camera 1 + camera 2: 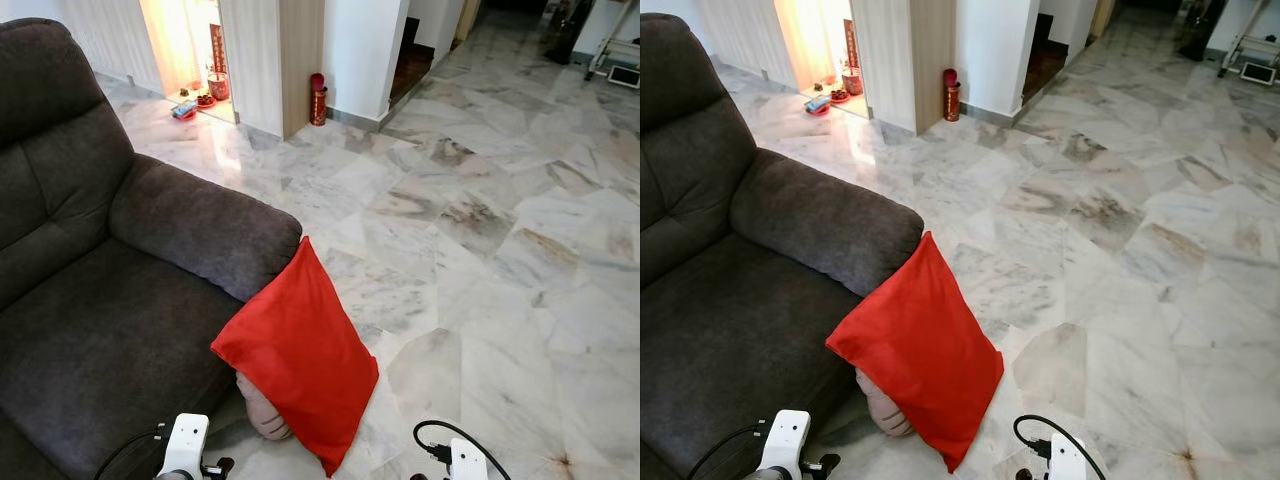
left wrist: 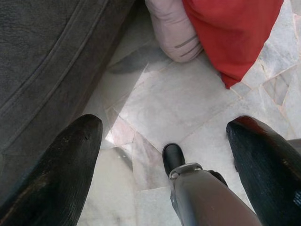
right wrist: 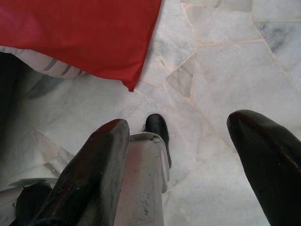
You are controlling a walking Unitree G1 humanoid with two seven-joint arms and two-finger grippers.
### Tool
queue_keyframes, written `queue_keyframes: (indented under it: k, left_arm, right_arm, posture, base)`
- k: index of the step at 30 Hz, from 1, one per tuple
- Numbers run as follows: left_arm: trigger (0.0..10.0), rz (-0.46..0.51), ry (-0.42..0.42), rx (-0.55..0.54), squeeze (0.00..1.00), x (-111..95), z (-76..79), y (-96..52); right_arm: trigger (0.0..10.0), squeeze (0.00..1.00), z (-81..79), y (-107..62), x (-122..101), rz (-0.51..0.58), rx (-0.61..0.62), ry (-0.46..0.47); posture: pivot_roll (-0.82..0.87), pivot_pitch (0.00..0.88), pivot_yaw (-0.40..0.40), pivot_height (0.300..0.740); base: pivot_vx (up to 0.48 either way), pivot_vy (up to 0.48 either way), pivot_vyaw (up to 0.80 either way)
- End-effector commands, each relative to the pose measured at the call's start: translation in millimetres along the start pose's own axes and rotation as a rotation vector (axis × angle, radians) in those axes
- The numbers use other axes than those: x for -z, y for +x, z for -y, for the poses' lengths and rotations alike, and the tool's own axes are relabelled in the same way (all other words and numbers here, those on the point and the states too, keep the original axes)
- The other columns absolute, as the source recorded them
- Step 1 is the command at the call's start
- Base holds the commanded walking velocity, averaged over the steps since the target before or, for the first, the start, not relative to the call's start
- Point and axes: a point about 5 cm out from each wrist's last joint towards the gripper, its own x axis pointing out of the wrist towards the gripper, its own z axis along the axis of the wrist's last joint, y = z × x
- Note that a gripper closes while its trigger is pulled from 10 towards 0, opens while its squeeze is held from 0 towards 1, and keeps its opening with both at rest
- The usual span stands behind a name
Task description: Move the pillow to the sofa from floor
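Note:
A red pillow [image 1: 300, 360] stands on edge on the marble floor, leaning against the armrest of the dark grey sofa [image 1: 100, 340]. A beige striped cushion [image 1: 262, 412] lies under its lower corner. My left gripper [image 2: 162, 125] hangs low beside the sofa's front, open, with the red pillow [image 2: 235, 33] and beige cushion [image 2: 176, 33] ahead of its fingers. My right gripper [image 3: 176, 121] is open above the floor, just short of the red pillow's corner [image 3: 94, 33]. Both wrists, left [image 1: 185, 445] and right [image 1: 465, 460], show at the bottom of the eye views.
A silver piece with a black tip shows between the two fingers of each gripper in the wrist views. A red cylinder [image 1: 318, 98] stands by a wooden pillar at the back, small items [image 1: 200, 95] sit in a lit alcove, and a white rack [image 1: 620, 50] is at the far right.

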Motion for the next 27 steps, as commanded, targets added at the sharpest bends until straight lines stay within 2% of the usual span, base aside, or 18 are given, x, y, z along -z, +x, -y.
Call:
queue_keyframes:
  k: [1,10,14,27]
  left_arm:
    - [10.0,-0.001,0.006,-0.011,0.0,-0.1,-2.2,-0.1]
    - [10.0,-0.007,-0.004,-0.023,0.0,1.8,-3.9,-0.6]
    - [10.0,-0.016,-0.004,-0.029,0.0,3.8,-4.0,-0.9]
    - [10.0,0.037,-0.048,-0.041,0.0,-4.2,-7.5,-0.7]
  right_arm:
    - [10.0,0.0,3.1,-0.4,-0.6,0.003,0.009,-0.001]
    - [10.0,0.0,4.6,-0.5,-1.1,0.003,0.013,-0.004]
    - [10.0,0.0,4.9,-0.6,-1.2,0.002,0.013,-0.007]
    - [10.0,0.0,4.2,-0.4,-1.9,0.007,0.01,-0.003]
  posture:
    - [-0.03,0.0,-0.03,0.74]
    - [-0.03,0.0,-0.038,0.74]
    - [-0.03,0.0,-0.04,0.74]
    - [-0.03,0.0,-0.04,0.74]
  base:
    - [0.0,-0.266,0.0]
    - [0.0,-0.263,0.0]
    - [0.0,0.0,0.0]
    - [0.0,0.0,0.0]
